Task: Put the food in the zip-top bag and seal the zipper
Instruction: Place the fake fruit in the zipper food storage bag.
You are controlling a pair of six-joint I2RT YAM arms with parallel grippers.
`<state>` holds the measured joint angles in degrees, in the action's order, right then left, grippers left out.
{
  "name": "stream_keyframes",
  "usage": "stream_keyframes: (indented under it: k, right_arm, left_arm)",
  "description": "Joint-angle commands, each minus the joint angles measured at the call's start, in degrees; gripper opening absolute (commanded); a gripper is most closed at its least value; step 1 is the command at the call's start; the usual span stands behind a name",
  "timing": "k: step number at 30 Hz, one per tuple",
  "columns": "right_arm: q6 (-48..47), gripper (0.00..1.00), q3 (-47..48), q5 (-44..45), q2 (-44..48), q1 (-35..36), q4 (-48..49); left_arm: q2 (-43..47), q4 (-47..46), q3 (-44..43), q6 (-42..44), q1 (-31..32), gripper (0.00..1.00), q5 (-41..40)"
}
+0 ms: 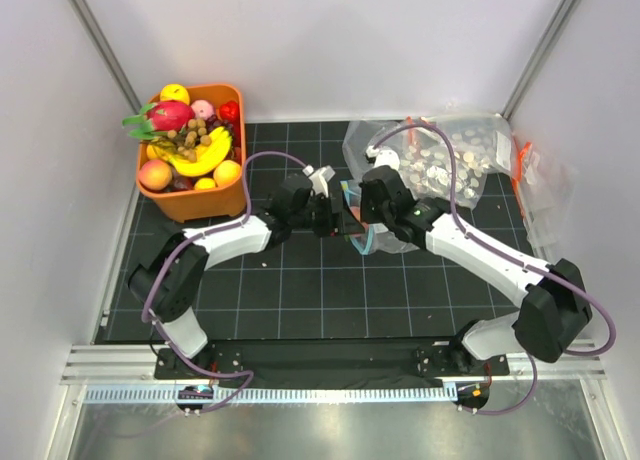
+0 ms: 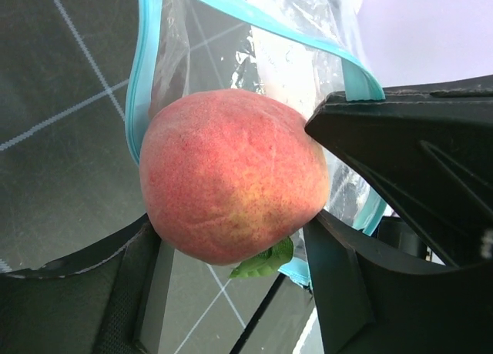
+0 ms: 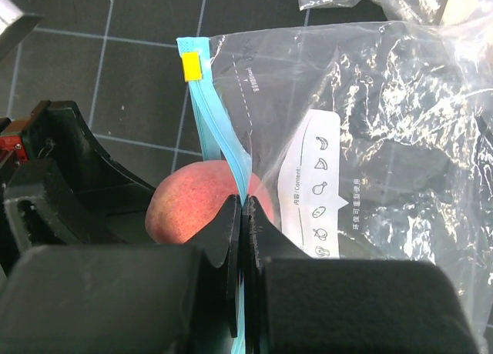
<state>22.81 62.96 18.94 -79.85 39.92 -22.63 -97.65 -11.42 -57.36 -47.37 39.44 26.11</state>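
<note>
Right wrist — yellow tab point(image 3: 192, 66) on zipper point(image 3: 223, 150)

light bright, even, from overhead | shadows soft, faint | glare: white sparkle on zip-top bag point(image 3: 370, 100), 1 to 3 o'clock | left wrist: peach point(image 2: 231, 177) sharp, 1 o'clock corner washed out | top view crisp

Left arm point(image 1: 225, 242): white shell links between black joint housings, with a black wrist block at the far end. Right arm point(image 1: 478, 248): same build, white links, and a bulky black elbow housing point(image 1: 550, 312).

Each arm carries a lilac cable. The left cable point(image 1: 160, 298) and the right cable point(image 1: 452, 165) both loop clear of the shell and run down to black bases.

Wrist views: the jaws are matte black moulded plastic, broad and angular, with a faintly grainy surface. The right pair have straight inner edges.
</note>
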Motion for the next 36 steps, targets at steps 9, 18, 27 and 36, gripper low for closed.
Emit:
stream_keyframes:
  k: [9, 18, 27, 36]
  right_arm:
    - [10.50, 0.01, -8.11, -7.07, 3.92, -3.62, 9.97]
    - [11.21, 0.01, -8.73, -6.90, 4.27, -3.80, 9.98]
    - [11.47, 0.01, -8.91, -7.42, 4.53, -4.06, 10.06]
    - [10.15, 0.01, -6.97, -12.00, 1.54, -3.62, 10.07]
  left_arm:
    - [5.89, 0.26, -1.26, 3.08, 0.46, 0.76, -1.94]
    - [6.24, 0.52, -0.12, 3.34, 0.29, 0.67, -4.30]
    - [8.00, 2.81, -0.20, 5.36, 0.37, 0.42, -7.39]
    - [1.24, 6.84, -7.49, 7.11, 1.60, 0.70, -4.66]
